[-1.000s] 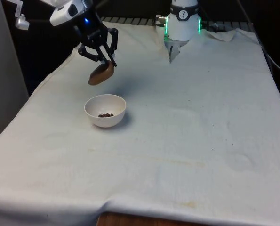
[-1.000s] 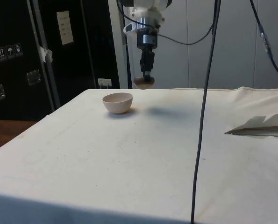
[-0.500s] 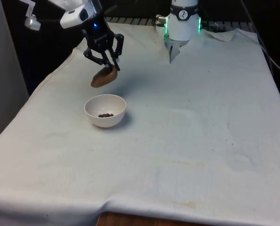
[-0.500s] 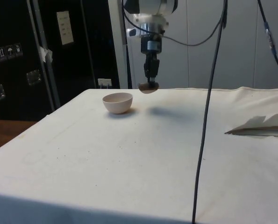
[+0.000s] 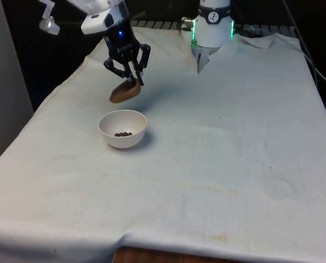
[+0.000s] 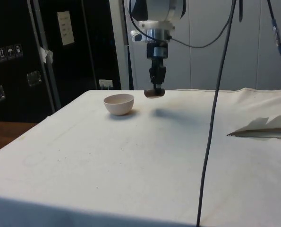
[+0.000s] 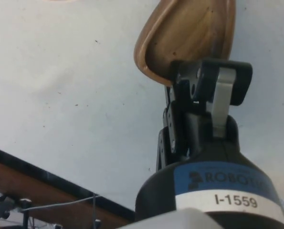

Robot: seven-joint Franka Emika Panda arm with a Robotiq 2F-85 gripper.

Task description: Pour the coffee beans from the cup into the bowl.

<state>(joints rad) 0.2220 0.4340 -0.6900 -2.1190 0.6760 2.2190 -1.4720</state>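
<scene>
A white bowl stands on the cloth at the front view's left, with a few dark coffee beans in its bottom. My gripper hangs above the cloth just behind the bowl, shut on the rim of a small brown wooden cup. The cup is tilted on its side in the air, and its inside looks bare in the wrist view.
The white cloth has a slit and a raised fold near the robot's base. A black cable hangs across the side view. The table's edge shows at the bottom left of the wrist view.
The gripper has lowered the tilted cup a little behind the bowl, moving it slightly toward the front view's right. The bowl and its beans have stayed put.
</scene>
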